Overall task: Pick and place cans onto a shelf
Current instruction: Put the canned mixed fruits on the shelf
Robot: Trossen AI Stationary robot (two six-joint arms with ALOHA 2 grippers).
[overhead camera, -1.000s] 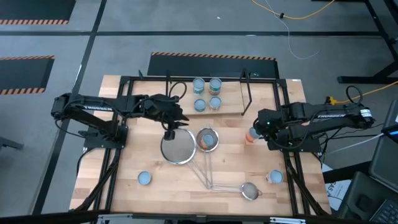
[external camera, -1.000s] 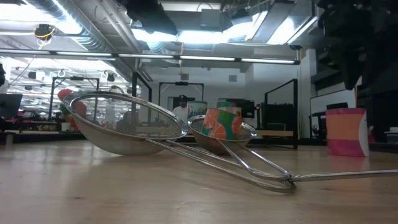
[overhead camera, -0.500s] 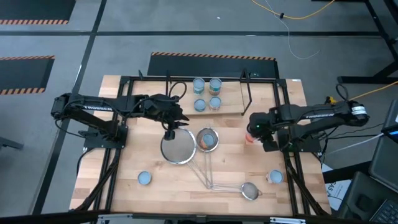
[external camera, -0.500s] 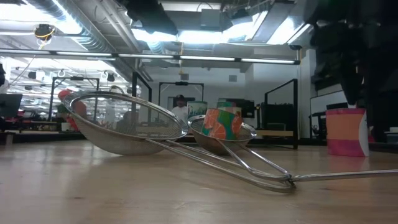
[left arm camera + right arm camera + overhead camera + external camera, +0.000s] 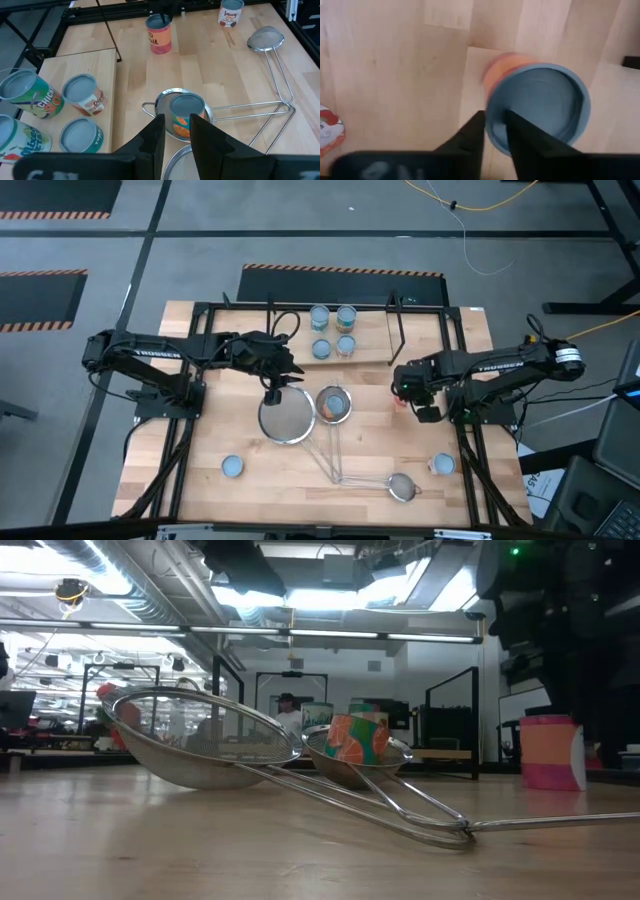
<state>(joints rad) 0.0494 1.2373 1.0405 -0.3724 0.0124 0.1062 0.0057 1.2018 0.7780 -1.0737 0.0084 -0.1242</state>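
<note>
While the orange-pink cylindrical can with the pale blue-grey lid [image 5: 536, 107] is standing upright on the pale wooden worktop [image 5: 250, 480], right of centre and short of the shelf, you are looking almost straight down its long axis through the right wrist view. Your right gripper [image 5: 409, 384] is hanging directly over it, so the can is lying below and just ahead of the jaws, one of them reaching across the lid's rim; whether they are gripping the can yet I cannot tell. The right arm is clearly the nearer one. The low black-rod shelf with its light board [image 5: 375, 345] is waiting towards the far edge. Your left gripper [image 5: 272, 393] is holding over the steel mesh strainers [image 5: 287, 420], jaws slightly parted and empty.
</note>
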